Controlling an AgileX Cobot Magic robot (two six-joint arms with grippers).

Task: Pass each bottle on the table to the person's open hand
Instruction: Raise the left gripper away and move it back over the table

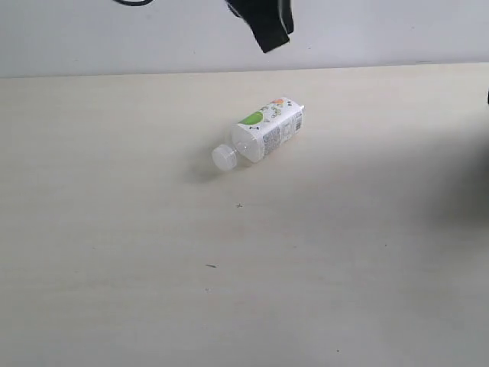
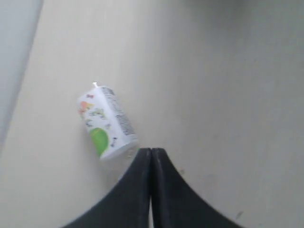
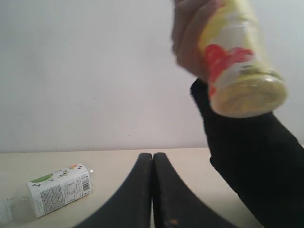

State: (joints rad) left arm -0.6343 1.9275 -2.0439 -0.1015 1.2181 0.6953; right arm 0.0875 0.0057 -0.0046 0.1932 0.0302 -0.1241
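One bottle [image 1: 266, 128] lies on its side on your table [image 1: 114, 267], in the far half, about mid-width in the exterior view. Squarish clear plastic body, glossy white wrap with a green leaf, small orange marks, fine print. Clear neck, round whitish cap [image 1: 223, 157] on, pointing toward the near left. The wrap hides the inside, so you cannot tell how full it is.

Table: flat, matte, pale beige, faint wood grain, a few dark specks. Plain pale wall [image 1: 92, 38] behind it. Black arm part [image 1: 267, 23] hangs at the top edge of the exterior view; which arm, cannot tell.

Your left gripper [image 2: 151, 152]: two smooth black tapered fingers pressed flat together, no gap, nothing between them. It hangs over bare table, bottle just off its tips, not gripped.

Your right gripper [image 3: 153, 156]: same shape, same finish, fingers closed tight on each other, empty.

Second one, the yellow bottle [image 3: 237, 52], is off the table, up in the air in the hand [image 3: 187, 38]. Bare light skin, fingers wrapped round it, blurred. Round plastic body, yellow with a whitish band, red print on the band, tilted with its round base toward the right wrist camera; cap end out of sight. Yellow may be liquid or plastic, cannot tell. Black cloth sleeve [image 3: 256, 166] runs below the hand.
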